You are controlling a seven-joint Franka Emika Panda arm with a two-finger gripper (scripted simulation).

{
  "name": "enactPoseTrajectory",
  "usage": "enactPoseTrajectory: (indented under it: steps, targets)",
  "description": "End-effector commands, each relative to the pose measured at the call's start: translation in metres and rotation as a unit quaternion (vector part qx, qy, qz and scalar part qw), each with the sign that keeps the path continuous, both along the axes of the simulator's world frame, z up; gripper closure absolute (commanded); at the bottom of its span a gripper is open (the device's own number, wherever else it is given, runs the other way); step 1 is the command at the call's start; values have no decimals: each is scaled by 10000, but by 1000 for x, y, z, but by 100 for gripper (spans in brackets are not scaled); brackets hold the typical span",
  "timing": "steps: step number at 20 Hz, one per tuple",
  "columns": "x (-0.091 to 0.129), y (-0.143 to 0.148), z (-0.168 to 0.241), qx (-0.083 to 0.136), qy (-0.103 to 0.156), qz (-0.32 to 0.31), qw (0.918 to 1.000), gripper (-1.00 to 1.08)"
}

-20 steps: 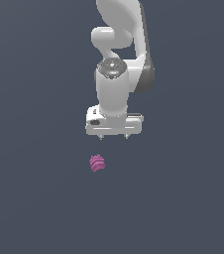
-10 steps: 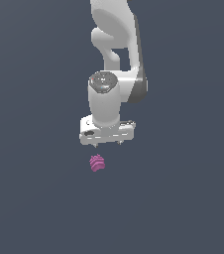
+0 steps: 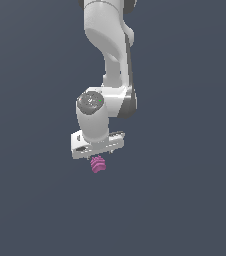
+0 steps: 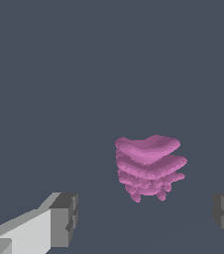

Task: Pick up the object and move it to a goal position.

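Note:
The object point(image 3: 98, 165) is a small magenta-pink lump of ridged, stacked layers resting on the dark grey surface. In the exterior view the white arm's hand sits directly over it, and my gripper point(image 3: 98, 156) leaves the object's top in view. The wrist view shows the object point(image 4: 149, 165) between and beyond my two grey fingertips point(image 4: 64, 220), which stand wide apart without touching it. My gripper point(image 4: 146, 218) is open and holds nothing.
A plain dark grey surface point(image 3: 185, 200) fills both views. The white arm point(image 3: 107, 45) rises from the hand toward the upper part of the exterior view.
The hand has come down and shifted toward the exterior view's left until it sits right over the object. The object has not moved.

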State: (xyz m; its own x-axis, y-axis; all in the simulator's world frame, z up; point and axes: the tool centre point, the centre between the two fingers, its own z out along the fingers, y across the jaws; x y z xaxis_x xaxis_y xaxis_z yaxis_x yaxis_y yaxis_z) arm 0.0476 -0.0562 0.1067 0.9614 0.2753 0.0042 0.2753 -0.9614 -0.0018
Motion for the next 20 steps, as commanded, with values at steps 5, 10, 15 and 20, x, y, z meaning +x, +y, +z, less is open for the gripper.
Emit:
enactPoseTrajectory:
  steps: [5,10,15,20]
  targets:
    - [6,-13,-14,-13,14,273,9996,-92]
    - [6,-15,-16,-14,20,295,9996,-92]
    - [6,-15,-26,-15,19,298,9996,-92]
    - [5,-16,-52,-15,18,308,9995,-92]
